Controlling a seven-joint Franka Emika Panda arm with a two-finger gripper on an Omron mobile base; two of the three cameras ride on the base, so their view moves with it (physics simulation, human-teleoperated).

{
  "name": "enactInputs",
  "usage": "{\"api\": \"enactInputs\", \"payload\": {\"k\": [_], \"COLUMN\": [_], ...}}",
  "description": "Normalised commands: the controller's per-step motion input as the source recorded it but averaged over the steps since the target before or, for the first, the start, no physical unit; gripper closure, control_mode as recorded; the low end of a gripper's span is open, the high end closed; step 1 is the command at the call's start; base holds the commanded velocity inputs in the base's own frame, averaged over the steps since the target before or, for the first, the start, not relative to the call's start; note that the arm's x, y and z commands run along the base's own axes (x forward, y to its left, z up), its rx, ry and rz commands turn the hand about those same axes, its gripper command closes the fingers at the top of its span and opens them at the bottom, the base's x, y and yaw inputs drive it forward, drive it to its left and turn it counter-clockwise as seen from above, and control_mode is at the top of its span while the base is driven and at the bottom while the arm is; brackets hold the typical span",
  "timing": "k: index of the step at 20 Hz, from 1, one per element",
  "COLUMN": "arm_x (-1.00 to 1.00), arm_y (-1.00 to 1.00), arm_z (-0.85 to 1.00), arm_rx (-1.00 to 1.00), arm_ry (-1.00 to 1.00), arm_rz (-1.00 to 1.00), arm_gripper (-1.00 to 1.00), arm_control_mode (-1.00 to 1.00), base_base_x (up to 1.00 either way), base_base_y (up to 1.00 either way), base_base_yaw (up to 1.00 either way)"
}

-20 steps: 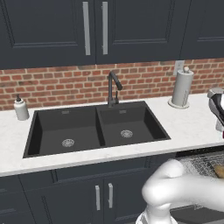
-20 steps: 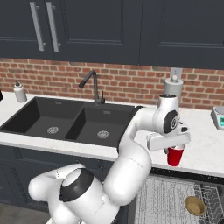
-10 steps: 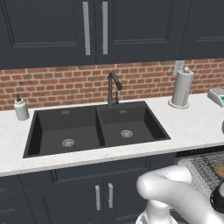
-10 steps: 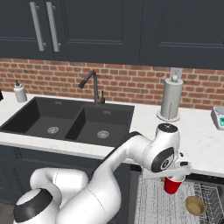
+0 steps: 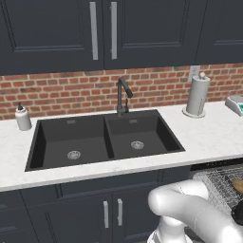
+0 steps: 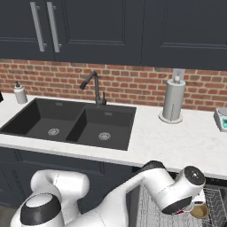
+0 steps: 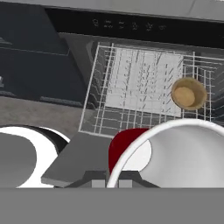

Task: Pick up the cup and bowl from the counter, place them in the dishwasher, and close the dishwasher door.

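The red cup (image 7: 127, 146), with its pale rim and grey inside, fills the near part of the hand view, and my gripper (image 7: 107, 181) is shut on it. It hangs low over the dishwasher's silvery wire rack (image 7: 140, 83), which is pulled out. A tan bowl (image 7: 188, 94) lies in that rack and also shows as the bowl (image 6: 200, 209) and the bowl (image 5: 237, 185) in the base views. A sliver of the cup (image 6: 179, 213) peeks from under my wrist. The dishwasher door's black control strip (image 7: 127, 25) lies beyond the rack. The white counter (image 5: 209, 137) is above.
A black double sink (image 5: 104, 140) with a faucet (image 5: 122, 95) is set in the counter. A paper-towel roll (image 5: 197, 95), a soap bottle (image 5: 22, 117) and a grey-and-teal device (image 5: 236, 103) stand on it. Dark cabinets (image 5: 109, 216) are below.
The arm has swung down from counter height to low over the dishwasher rack, carrying the red cup. The gripper has stayed shut.
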Motion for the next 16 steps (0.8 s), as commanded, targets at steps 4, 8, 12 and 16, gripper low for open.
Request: {"api": "enactInputs", "payload": {"k": [4,8,12,16], "arm_x": [0.06,0.09,0.2,0.45], "arm_y": [-0.36,-0.4,-0.2,-0.14], "arm_z": [-0.63,-0.67,-0.56,-0.38], "arm_rx": [0.09,0.07,0.01,0.04], "arm_ry": [-0.15,-0.1,-0.06,0.0], "arm_rz": [0.0,0.0,0.0,0.04], "arm_gripper": [1.0,1.0,1.0,1.0], "arm_control_mode": [-1.0,-1.0,-1.0,-1.0], "base_base_x": [0.0,0.0,0.0,0.0], "base_base_y": [0.0,0.0,0.0,0.0], "base_base_yaw": [0.0,0.0,0.0,0.0]}}
